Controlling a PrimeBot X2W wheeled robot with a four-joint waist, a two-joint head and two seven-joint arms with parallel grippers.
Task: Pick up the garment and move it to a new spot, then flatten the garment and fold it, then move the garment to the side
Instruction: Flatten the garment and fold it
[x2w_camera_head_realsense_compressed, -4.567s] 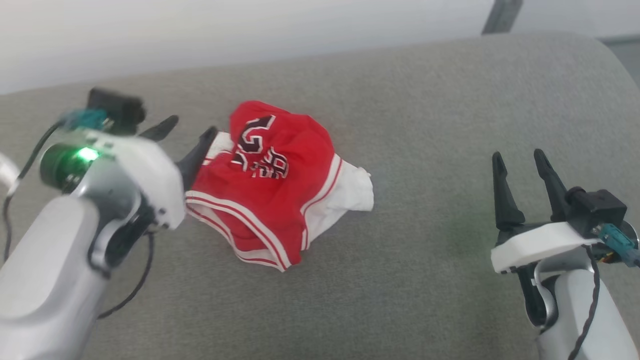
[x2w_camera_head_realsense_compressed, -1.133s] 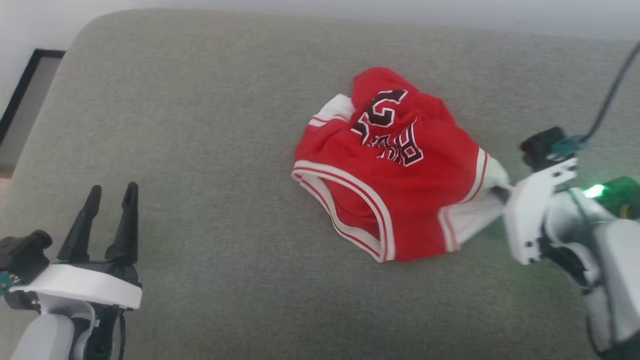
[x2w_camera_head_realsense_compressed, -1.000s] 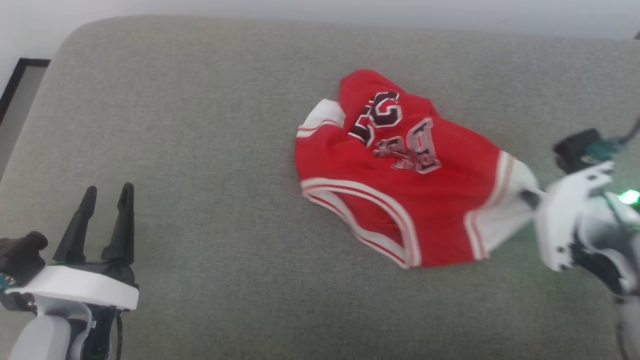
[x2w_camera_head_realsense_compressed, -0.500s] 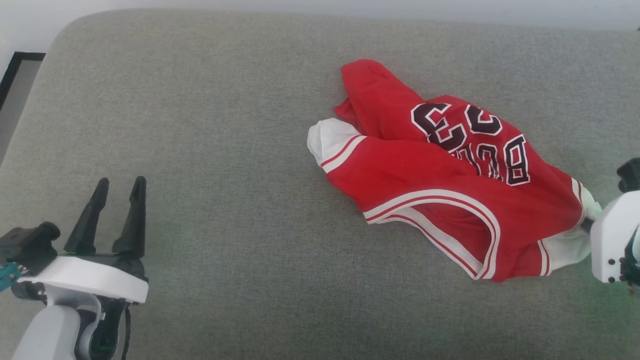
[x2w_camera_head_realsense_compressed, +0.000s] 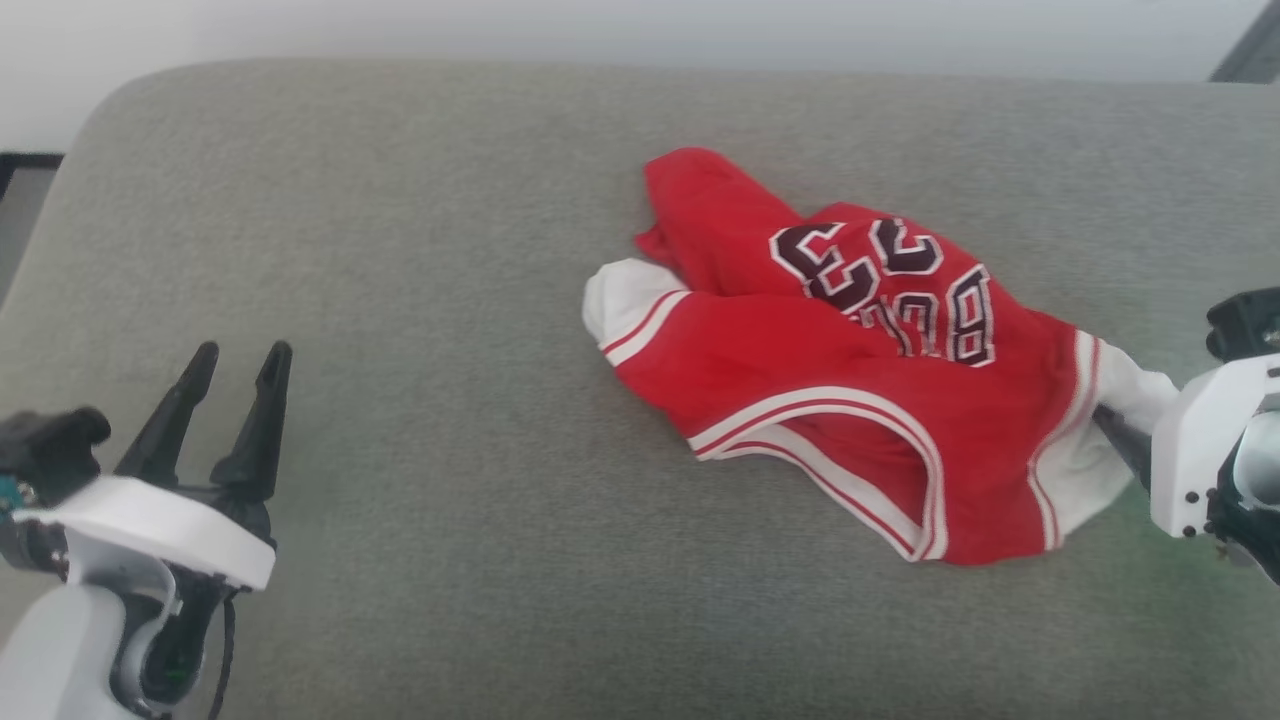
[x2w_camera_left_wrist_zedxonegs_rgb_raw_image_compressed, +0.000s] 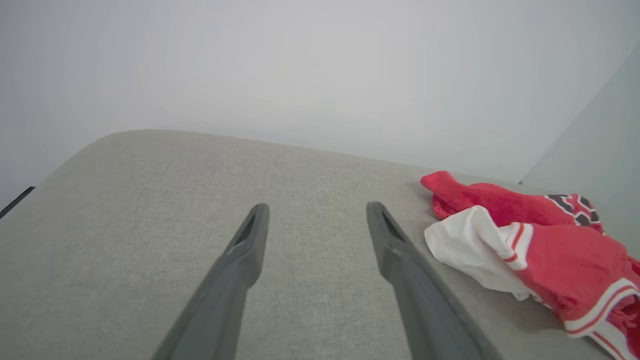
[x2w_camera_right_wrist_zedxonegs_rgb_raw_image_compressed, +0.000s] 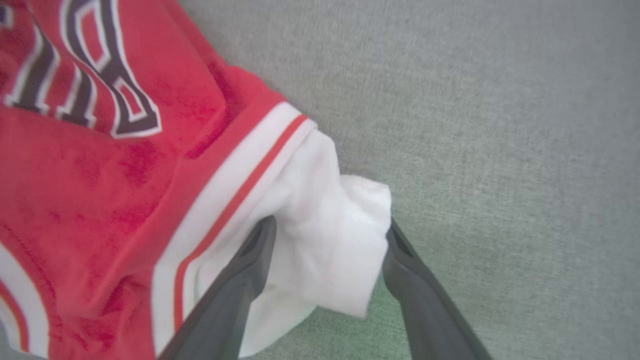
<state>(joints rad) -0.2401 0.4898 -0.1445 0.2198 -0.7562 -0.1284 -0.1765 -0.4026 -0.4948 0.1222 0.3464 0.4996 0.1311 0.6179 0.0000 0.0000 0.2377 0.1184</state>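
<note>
Grey cushion (x2w_camera_head_realsense_compressed: 450, 250) under everything, pale wall behind. Garment (x2w_camera_head_realsense_compressed: 820, 380) lies crumpled on cushion's right half, number side up, not yet flat. My right claw (x2w_camera_right_wrist_zedxonegs_rgb_raw_image_compressed: 327, 227) over cushion's right side: fingers spread wide, white sleeve (x2w_camera_right_wrist_zedxonegs_rgb_raw_image_compressed: 345, 210) loose between them, nothing pinched. Reads as drop-off at new spot. My left claw (x2w_camera_head_realsense_compressed: 242, 350) hovers over cushion's front-left, wide open, empty, parked clear of cloth. Next, I reckon: flattening.

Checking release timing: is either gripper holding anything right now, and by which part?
Nothing held. The right gripper is open, straddling the white sleeve of the jersey without pinching; the left gripper is open, empty.
</note>
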